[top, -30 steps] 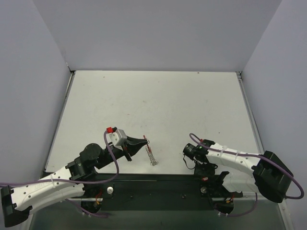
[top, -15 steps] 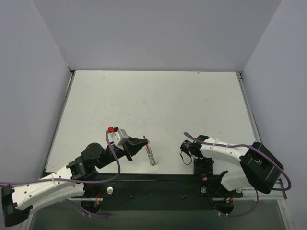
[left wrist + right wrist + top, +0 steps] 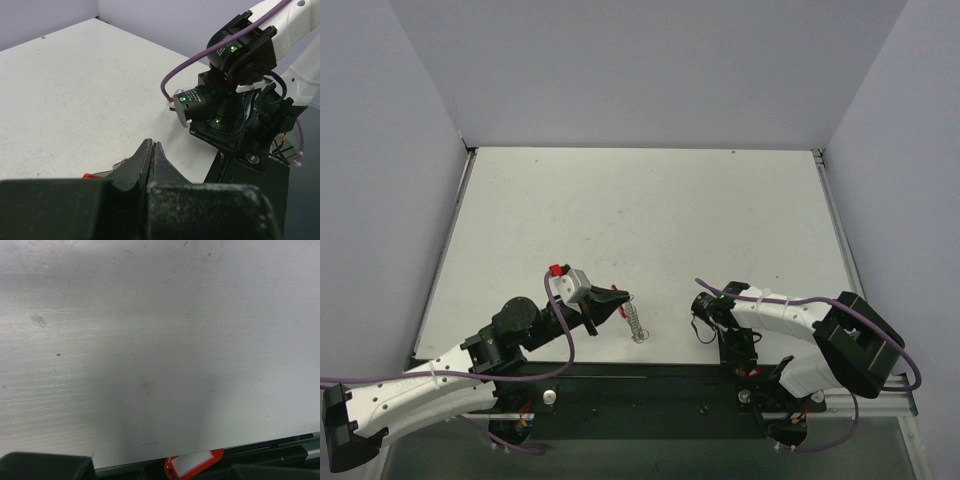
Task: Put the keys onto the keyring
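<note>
The left tool (image 3: 618, 299) was pinched shut on the red keyring (image 3: 623, 295), the keys (image 3: 636, 324) strung out toward the worktop's (image 3: 640, 220) near edge; the right tool (image 3: 706, 322) was slightly open and closing

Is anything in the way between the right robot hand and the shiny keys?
No, nothing I can see. Only bare table lies between the right gripper and the keys. The left gripper pinches the keys' top end from the other side, so it isn't in the way.
</note>
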### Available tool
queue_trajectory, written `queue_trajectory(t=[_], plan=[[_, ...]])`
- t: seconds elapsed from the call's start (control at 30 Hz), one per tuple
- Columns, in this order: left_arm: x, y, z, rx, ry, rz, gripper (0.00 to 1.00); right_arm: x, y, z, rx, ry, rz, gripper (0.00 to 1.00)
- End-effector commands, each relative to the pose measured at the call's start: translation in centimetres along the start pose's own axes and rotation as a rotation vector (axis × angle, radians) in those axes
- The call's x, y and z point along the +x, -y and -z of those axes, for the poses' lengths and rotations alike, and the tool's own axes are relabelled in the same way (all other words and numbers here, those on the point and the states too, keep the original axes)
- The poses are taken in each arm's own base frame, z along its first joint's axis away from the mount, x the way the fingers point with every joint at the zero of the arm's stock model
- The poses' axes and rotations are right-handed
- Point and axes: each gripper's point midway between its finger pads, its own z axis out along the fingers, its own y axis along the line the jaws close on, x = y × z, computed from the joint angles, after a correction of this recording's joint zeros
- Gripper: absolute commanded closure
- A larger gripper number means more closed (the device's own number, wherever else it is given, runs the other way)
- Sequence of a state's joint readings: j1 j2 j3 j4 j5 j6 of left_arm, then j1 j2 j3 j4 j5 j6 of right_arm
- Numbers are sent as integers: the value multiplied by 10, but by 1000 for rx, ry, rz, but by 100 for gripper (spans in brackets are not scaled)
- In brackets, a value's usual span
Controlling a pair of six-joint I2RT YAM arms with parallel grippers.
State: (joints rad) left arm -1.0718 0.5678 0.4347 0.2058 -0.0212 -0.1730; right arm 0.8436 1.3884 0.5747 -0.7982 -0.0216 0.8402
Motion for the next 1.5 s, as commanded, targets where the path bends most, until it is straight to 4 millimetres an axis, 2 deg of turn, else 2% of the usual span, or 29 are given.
queue_trajectory(t=[0.0,0.2,0.3,0.33,0.43,0.5,0.53,0.63,0.67,0.7,0.73,0.8,0.83,0.87,0.9,0.93,0.97,1.03,1.1,1.13,1.17,1.2,1.23,1.27,1.3,1.33,1.37,1.43,1.47], plan=[[-46,6,-2,18,122,-12,100,14,2,3,19,-36,-54,73],[-50,8,-1,22,125,-17,100,9,7,3,69,86,-166,81],[-52,7,0,20,127,-18,100,7,10,3,64,145,-173,91],[-52,6,-1,16,124,-20,100,6,10,3,60,157,-174,100],[-51,6,-1,15,120,-23,100,-11,-9,21,-52,245,-142,100],[-48,7,-2,18,108,-22,100,-35,-20,50,-131,382,-127,100],[-49,7,-2,18,110,-19,100,-51,-29,77,-190,466,-130,100],[-49,7,-2,21,113,-12,100,-102,-24,144,-234,796,-122,100],[-49,8,-3,24,115,-12,100,-120,-2,168,-178,963,-107,98],[-49,8,-3,22,114,-12,100,-129,9,183,-158,1056,-127,93],[-50,8,-3,23,111,-14,100,-141,18,203,-159,1183,-177,74],[-50,8,-3,25,109,-16,100,-144,75,197,58,1370,-246,52],[-51,9,-3,29,114,-14,100,-151,84,207,49,1459,-341,36],[-50,9,-4,27,113,-14,100,-149,97,169,122,1478,-340,23],[-50,9,-5,30,113,-15,100,-153,99,159,216,1498,-183,10],[-51,10,-6,35,121,-12,100,-162,103,170,136,1606,-295,2],[-47,10,-8,33,111,-12,100,-165,97,142,110,1646,-274,0],[-47,10,-11,32,105,-12,100,-175,82,138,2,1773,-228,0],[-42,14,-16,60,77,-13,100,-182,107,120,58,1758,-328,0],[-44,16,-17,68,78,-9,100,-189,98,124,-17,1774,-281,0],[-43,18,-20,76,70,-6,100,-194,115,101,62,1670,-285,0],[-43,19,-22,84,69,-4,100,-198,121,97,73,1634,-296,0],[-45,23,-23,102,76,-3,100,-201,129,111,35,1698,-378,0],[-43,23,-26,107,67,-5,100,-208,117,89,-16,1624,-315,0],[-43,23,-28,103,65,-5,100,-211,123,83,-21,1601,-355,0],[-41,23,-29,105,55,-9,100,-219,125,106,-53,1684,-382,0],[-43,23,-31,107,50,-12,100,-226,112,88,-52,1618,-289,0],[-42,23,-33,103,38,-21,100,-241,118,105,-32,1677,-334,0],[-44,23,-33,103,40,-22,100,-247,114,82,-28,1595,-322,0]])
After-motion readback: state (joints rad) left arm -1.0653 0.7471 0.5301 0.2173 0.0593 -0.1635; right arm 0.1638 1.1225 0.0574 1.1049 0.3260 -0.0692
